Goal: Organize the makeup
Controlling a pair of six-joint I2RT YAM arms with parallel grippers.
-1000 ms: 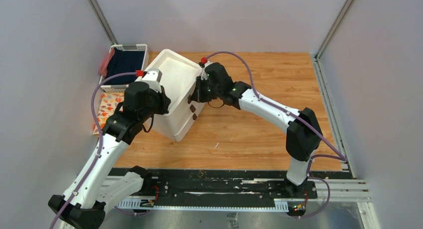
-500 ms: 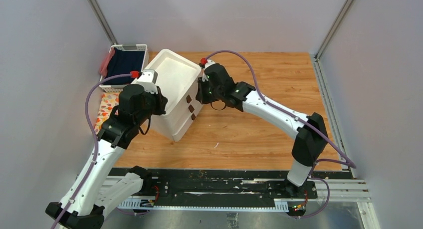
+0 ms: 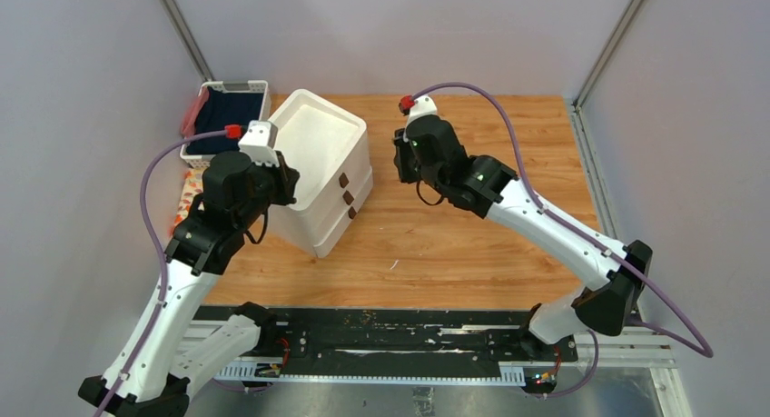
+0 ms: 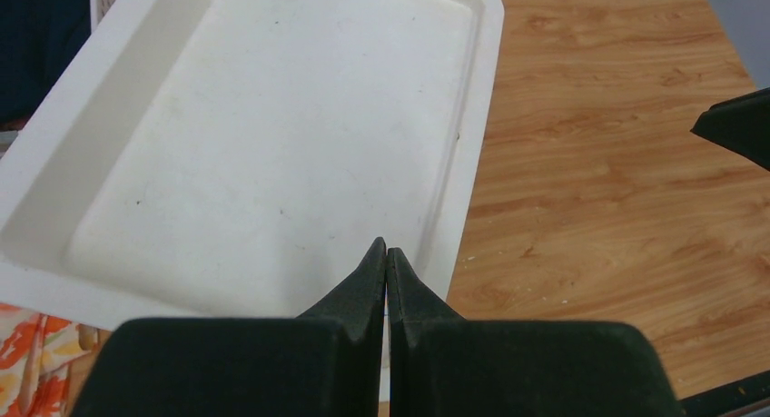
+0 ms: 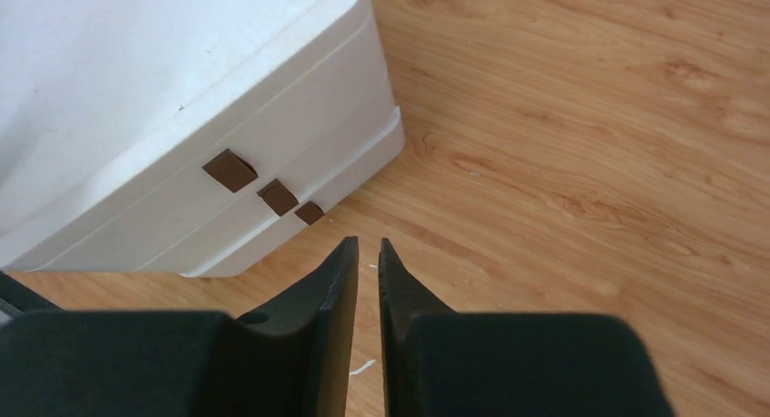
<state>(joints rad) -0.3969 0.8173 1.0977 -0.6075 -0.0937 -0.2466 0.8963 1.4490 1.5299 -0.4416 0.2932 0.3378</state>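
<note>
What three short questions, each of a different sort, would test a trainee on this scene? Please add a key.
1. True or false: one drawer of the white plastic three-drawer box with brown square knobs stands open.
2. In the left wrist view, the fingertips of the left gripper lie in front of: A) the box's recessed top; B) a white basket; C) a black pencil.
3. Fill in: the box front shows ___ knobs.

Key: 1 false, all drawers are shut. 2 A. 3 three.
</note>
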